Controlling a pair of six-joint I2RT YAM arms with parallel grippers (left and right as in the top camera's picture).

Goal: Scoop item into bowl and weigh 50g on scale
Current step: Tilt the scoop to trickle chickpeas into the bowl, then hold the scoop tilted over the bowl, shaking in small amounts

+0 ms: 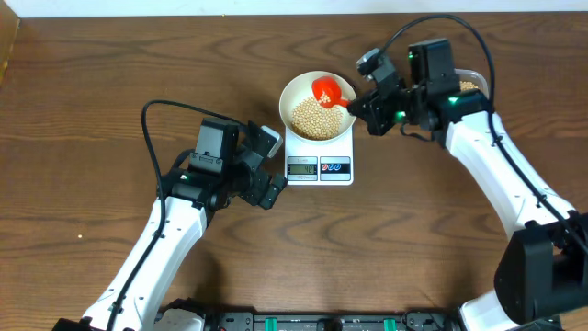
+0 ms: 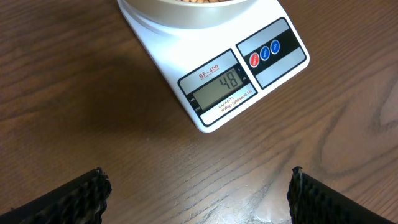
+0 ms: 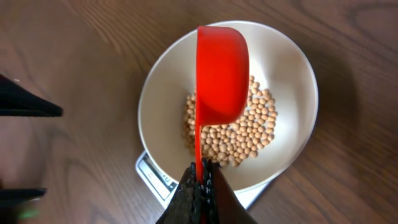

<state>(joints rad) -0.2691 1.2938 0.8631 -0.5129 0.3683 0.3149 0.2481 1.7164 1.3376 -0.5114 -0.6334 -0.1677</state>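
The white bowl (image 1: 317,110) stands on the white scale (image 1: 319,156) and holds many tan beans (image 1: 315,119). The scale's display (image 2: 217,89) reads 48. My right gripper (image 1: 360,104) is shut on the handle of a red scoop (image 1: 327,90), held tipped on its side over the bowl. In the right wrist view the scoop (image 3: 221,71) hangs above the beans (image 3: 239,134) in the bowl (image 3: 292,81), with the gripper (image 3: 200,177) clamped on its handle. My left gripper (image 1: 268,170) is open and empty beside the scale's left front corner; its fingers (image 2: 198,193) frame bare table.
A clear tub with more beans (image 1: 469,85) shows partly behind my right arm at the back right. Black cables loop over both arms. The table is dark wood (image 1: 92,110).
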